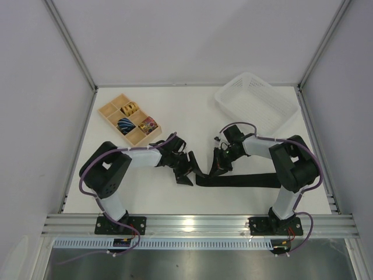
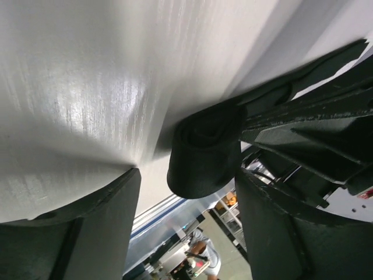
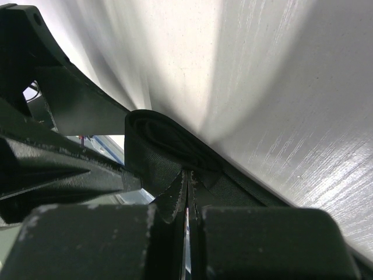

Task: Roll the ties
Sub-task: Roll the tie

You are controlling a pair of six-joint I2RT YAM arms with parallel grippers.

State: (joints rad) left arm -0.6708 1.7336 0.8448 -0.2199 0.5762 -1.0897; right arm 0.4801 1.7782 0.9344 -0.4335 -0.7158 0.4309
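The right gripper [image 3: 186,201], at the bottom centre of its wrist view, has its jaws pressed together on a fold of the black tie [image 3: 233,186], just below the coil [image 3: 154,137] rolled at the tie's end. The left gripper [image 2: 187,175] has its fingers [image 2: 81,233] apart at the lower left and lower right of its view, with the coil between them and a gap showing on the left side. In the top view both grippers meet at mid-frame. The unrolled strip lies flat on the white table [image 1: 175,111], running right toward the right arm. A wooden organiser tray [image 1: 111,109] holding patterned rolls [image 1: 125,124] sits at upper left, and a white basket [image 1: 256,105] at upper right.
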